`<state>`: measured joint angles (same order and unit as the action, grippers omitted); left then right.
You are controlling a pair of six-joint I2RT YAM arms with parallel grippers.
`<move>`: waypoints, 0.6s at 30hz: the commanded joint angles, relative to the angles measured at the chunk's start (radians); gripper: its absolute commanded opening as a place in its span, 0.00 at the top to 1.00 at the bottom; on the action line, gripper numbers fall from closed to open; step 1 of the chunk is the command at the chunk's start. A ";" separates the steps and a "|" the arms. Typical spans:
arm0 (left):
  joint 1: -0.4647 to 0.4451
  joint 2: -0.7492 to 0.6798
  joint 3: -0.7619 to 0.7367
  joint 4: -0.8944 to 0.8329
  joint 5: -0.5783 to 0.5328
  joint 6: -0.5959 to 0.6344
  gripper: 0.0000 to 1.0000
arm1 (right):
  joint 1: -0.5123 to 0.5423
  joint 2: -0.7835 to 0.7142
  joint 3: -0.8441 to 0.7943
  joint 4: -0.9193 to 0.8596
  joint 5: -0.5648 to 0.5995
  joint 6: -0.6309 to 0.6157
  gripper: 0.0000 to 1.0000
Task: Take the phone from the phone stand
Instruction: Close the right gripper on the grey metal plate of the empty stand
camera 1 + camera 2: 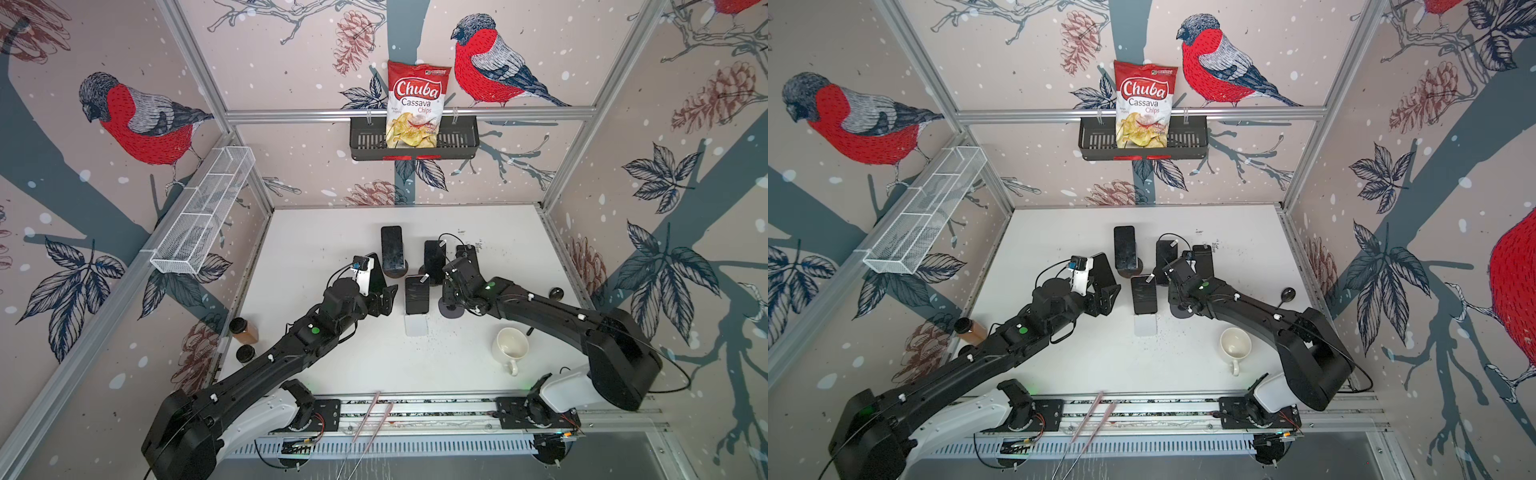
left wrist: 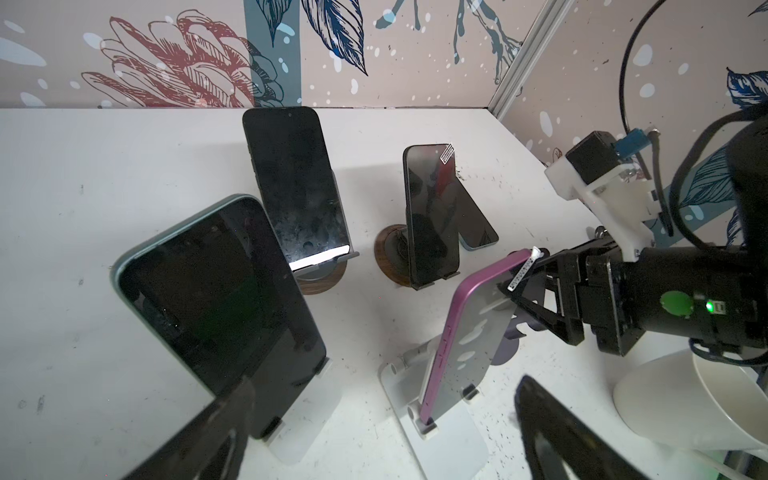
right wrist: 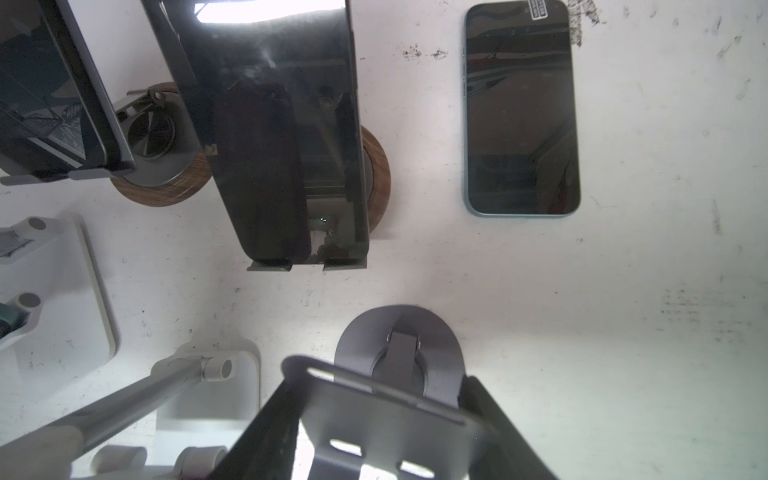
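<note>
R gripper (image 3: pixel 378 376) is clamped narrow on the upright back plate of the grey stand (image 3: pixel 399 345), one finger (image 3: pixel 266 432) on each side edge of the plate, w/ the stand's round base on the table (image 3: pixel 623 332) directly under the jaws. L gripper (image 2: pixel 386 384) hangs wide apart, holding nothing. The pink phone (image 2: pixel 469 332) sits just ahead of it, roughly btwn the lines of its two fingers, leaning back in the white stand (image 2: pixel 449 444) w/ its lower edge in the stand's lip. R gripper is right behind that phone's top edge, close to it; contact w/ the phone can't be told from the left wrist view. Just beside the L gripper's other finger a green phone (image 2: pixel 216 299) leans on its own pale stand, prob. clear plastic, hard to say. Farther out from both grippers, two dark phones (image 2: pixel 295 187) (image 2: pixel 430 216) stand on round wood-base stands. Beyond the R gripper a blue-edged phone (image 3: pixel 521 108) lies flat, screen up, apart from every stand. A white mug (image 1: pixel 510 343) sits near the R arm's forearm, well back from its jaws.
</note>
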<state>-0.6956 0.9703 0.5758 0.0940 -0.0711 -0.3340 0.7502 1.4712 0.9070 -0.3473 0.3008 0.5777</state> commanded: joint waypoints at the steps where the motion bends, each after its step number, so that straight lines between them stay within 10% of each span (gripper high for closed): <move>1: -0.001 -0.002 -0.002 0.023 -0.001 0.002 0.03 | 0.002 0.000 0.010 -0.007 0.027 0.001 0.43; 18: -0.001 0.001 -0.007 0.025 -0.001 0.003 0.03 | -0.014 -0.057 0.017 0.032 -0.044 -0.066 0.44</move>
<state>-0.6956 0.9710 0.5716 0.0940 -0.0727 -0.3340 0.7429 1.4220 0.9180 -0.3458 0.2859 0.5453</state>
